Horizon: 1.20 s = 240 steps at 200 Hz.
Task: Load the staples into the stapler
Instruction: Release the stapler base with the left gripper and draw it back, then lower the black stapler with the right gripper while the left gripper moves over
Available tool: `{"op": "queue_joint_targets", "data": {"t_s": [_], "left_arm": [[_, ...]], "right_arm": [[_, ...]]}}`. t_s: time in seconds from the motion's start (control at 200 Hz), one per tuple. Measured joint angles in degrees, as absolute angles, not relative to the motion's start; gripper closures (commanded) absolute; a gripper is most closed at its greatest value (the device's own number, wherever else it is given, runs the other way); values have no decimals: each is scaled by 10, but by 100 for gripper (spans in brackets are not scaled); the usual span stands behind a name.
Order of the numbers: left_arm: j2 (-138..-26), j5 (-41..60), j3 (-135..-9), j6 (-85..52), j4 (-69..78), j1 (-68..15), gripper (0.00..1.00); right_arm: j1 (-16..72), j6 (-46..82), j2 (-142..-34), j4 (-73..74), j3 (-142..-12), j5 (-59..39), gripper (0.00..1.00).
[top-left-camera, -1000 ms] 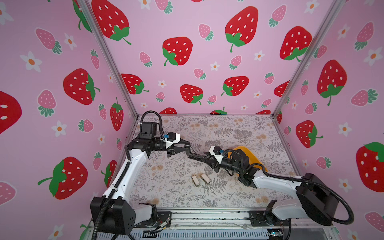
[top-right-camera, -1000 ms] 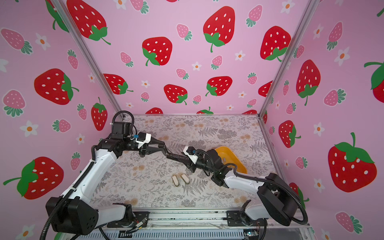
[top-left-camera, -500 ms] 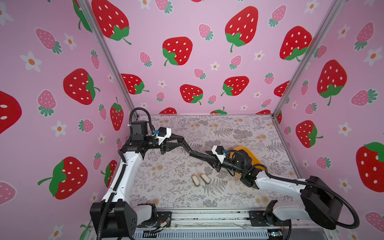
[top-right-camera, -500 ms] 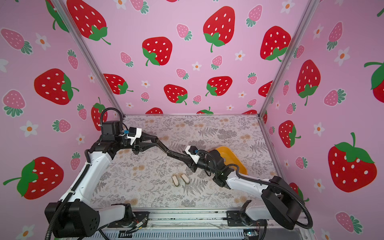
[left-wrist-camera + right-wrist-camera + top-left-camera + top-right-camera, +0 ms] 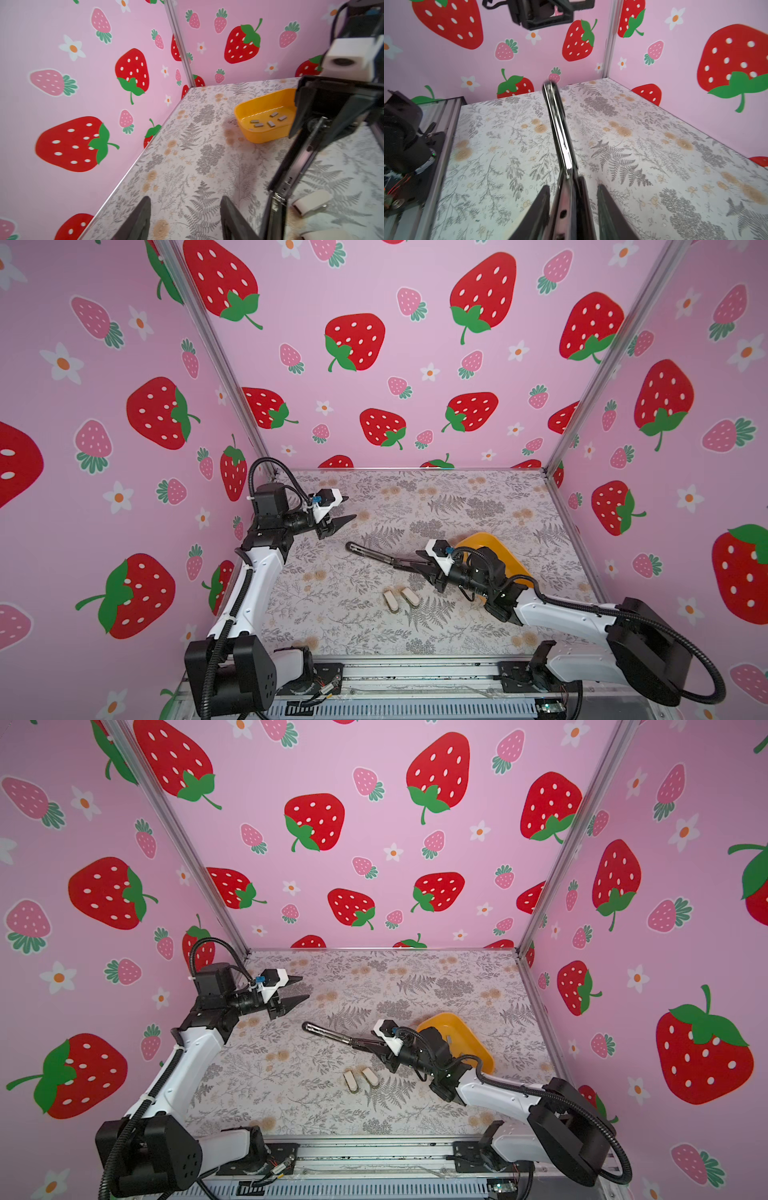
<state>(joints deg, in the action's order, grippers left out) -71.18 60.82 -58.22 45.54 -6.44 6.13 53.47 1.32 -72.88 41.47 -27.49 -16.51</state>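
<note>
Floral tabletop [image 5: 478, 497]. Left gripper [image 5: 345, 510] at far left, jaws apart, empty. Right gripper [image 5: 573, 185] right of centre, jaws clamped on the opened black stapler [image 5: 370, 554], which points left. Yellow tray [image 5: 266, 136] on the far side of that gripper holds the staples [image 5: 271, 124], lying loose. Two small beige blocks [image 5: 390, 599] lie near centre.

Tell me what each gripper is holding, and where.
Right gripper clamps the black stapler at one end, the rest jutting free. Left gripper is open, holding nothing.
</note>
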Motion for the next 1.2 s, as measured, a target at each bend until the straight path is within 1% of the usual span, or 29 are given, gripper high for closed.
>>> {"op": "queue_joint_targets", "data": {"t_s": [0.12, 0.29, 0.46, 0.56, 0.75, 0.89, 0.99, 1.2], "left_arm": [[-712, 584, -582, 448, -41, 62, 40], [-712, 573, -576, 433, -16, 62, 40], [-712, 575, -576, 420, 0, 59, 40], [-708, 574, -576, 431, -9, 45, 40], [-700, 554, -576, 539, -95, -48, 40], [-726, 536, -576, 608, -152, -101, 39], [-760, 504, -576, 648, -185, -139, 40], [-804, 462, -575, 680, -215, -201, 40]], "right_arm": [[540, 13, -729, 389, -262, -159, 83], [540, 17, -736, 389, -260, -128, 83], [540, 26, -765, 389, -261, -86, 83], [540, 51, -768, 394, -255, -52, 82], [552, 124, -728, 439, -187, 32, 82], [576, 171, -680, 455, -136, 105, 82], [604, 193, -653, 464, -107, 149, 80], [676, 229, -628, 484, -61, 235, 79]]}}
